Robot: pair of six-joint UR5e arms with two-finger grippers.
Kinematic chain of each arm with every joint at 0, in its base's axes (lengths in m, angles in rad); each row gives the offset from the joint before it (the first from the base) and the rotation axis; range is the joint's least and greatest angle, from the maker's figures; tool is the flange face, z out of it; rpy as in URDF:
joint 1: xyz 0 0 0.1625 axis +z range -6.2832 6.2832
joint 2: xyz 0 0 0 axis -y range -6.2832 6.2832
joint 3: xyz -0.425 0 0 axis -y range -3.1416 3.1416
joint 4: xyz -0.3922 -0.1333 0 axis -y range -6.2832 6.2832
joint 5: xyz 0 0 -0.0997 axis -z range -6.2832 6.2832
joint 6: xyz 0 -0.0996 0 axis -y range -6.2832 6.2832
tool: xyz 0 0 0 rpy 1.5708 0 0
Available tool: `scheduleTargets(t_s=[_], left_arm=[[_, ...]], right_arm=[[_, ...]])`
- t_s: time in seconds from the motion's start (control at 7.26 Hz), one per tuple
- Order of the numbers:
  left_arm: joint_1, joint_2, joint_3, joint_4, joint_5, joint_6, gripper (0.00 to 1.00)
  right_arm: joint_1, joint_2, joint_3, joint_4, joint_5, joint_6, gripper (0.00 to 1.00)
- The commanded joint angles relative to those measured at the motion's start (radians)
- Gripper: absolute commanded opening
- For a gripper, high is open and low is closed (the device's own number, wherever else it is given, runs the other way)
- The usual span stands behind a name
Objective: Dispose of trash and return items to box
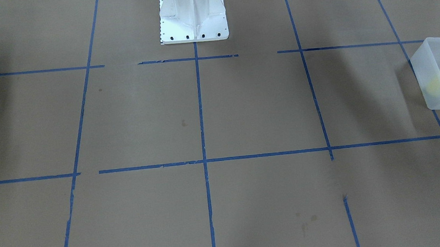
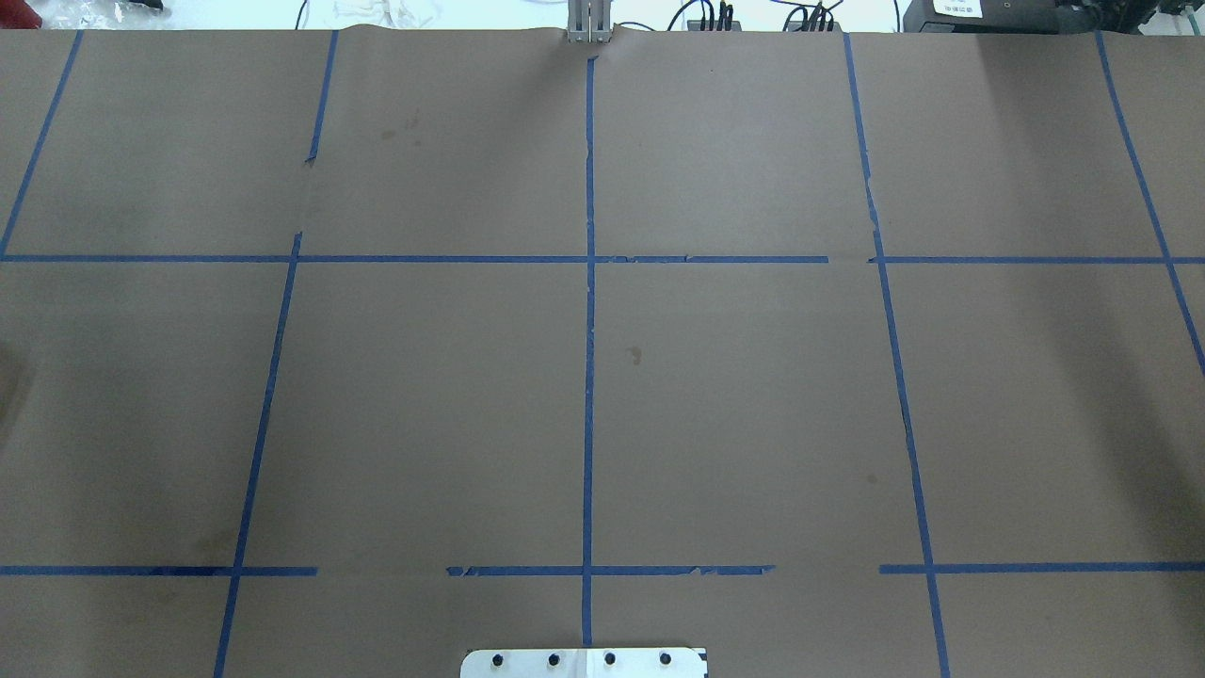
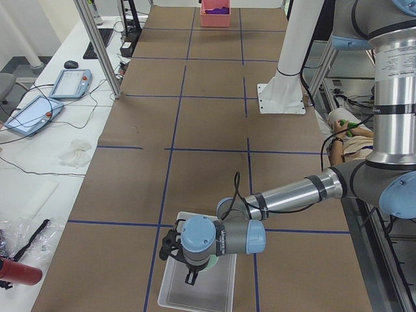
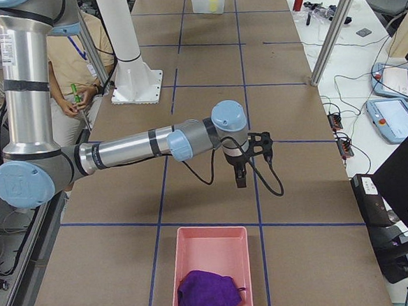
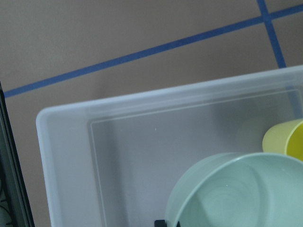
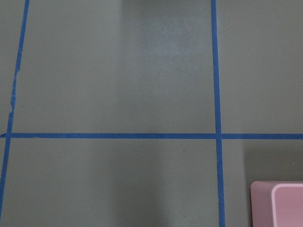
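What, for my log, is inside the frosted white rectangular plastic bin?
A small yellow plastic cup and a round pale green bowl; the bowl covers the bin floor beneath; whether it rests there is unclear.

The robot's right arm [image 4: 134,149] stretches out over the brown-papered table [image 4: 299,209], its gripper [image 4: 241,177] pointing down above the blue tape grid. Near, a pink bin [image 4: 212,250] holds a purple cloth [image 4: 208,295]; at the far end stands a translucent box [image 4: 202,4]. An operator [image 4: 78,50] in a yellow shirt (green pen in hand) is at left, beside the white pedestal [image 4: 131,67].
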Motion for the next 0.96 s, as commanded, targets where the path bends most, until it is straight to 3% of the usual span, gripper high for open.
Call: scheduleTargets(t_s=[0.0,0.28,0.41,0.55,0.69,0.83], left_arm=[[0.003,-0.005,0.090,-0.130,-0.001,-0.081,0.00],[0.006,-0.007,0.150,-0.196,-0.009,-0.091,0.04],[0.006,-0.007,0.149,-0.196,-0.023,-0.090,0.52],[0.006,-0.009,0.120,-0.196,-0.041,-0.094,0.78],[0.006,-0.009,0.083,-0.196,-0.063,-0.161,0.91],[0.008,-0.009,-0.009,-0.187,-0.099,-0.274,0.93]], right_arm=[[-0.002,0.002,0.001,-0.006,0.001,0.001,1.00],[-0.008,0.002,-0.001,-0.007,0.002,0.003,1.00],[-0.011,0.002,-0.004,-0.007,0.016,0.003,1.00],[-0.011,0.000,-0.004,-0.007,0.018,0.003,1.00],[-0.011,0.000,-0.005,-0.007,0.018,0.003,1.00],[-0.011,0.000,-0.005,-0.007,0.018,0.004,1.00]])
